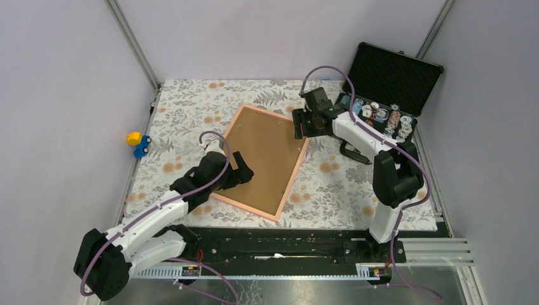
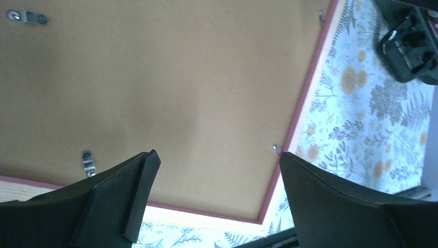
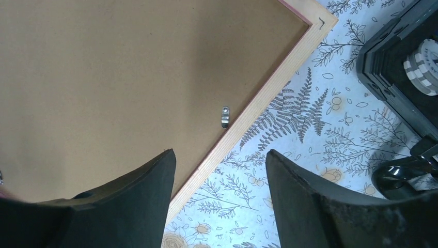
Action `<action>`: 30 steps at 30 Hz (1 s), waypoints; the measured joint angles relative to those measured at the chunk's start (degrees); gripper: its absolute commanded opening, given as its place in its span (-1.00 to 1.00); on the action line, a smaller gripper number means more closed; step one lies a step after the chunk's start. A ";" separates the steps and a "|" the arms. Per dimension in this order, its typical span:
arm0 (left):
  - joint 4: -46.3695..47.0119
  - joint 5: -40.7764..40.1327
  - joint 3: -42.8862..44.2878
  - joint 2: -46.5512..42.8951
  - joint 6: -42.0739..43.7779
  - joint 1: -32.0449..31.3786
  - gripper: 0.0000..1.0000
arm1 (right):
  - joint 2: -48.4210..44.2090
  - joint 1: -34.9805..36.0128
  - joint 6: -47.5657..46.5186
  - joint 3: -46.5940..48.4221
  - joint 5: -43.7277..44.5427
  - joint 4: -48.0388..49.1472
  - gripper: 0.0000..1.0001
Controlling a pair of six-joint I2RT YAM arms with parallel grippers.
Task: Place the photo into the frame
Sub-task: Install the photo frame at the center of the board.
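Found the frame (image 1: 293, 180) lying flat and back-up on the floral cloth (image 1: 343, 178), set at a slant, with its brown backing board (image 1: 267, 159) seated inside the pink rim. Front face of the frame turned down, hidden. Noted small metal tabs (image 3: 225, 117) along the board's margin, just inside the frame's rim. Observed the left gripper (image 2: 217, 157) over the frame's left side, above the board, jaws spread wide with nothing between them, grasping nothing. Observed the right gripper (image 3: 219, 155) over the frame's far-right edge, jaws apart, one finger above the board and the other above the cloth just outside the frame, grasping nothing. No finger touches the frame. Recorded an open black case (image 1: 394, 76) to the right of and beyond the frame, well apart from it, with round chips (image 1: 381, 117) in its lower half. Recorded a small yellow and blue toy (image 1: 137, 143) to the left of the frame, past the cloth's edge, well apart.
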 measured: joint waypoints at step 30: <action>-2.84 9.75 -3.39 10.36 -17.97 -1.49 0.97 | 31.17 -4.24 -5.35 31.91 -1.31 -1.33 0.73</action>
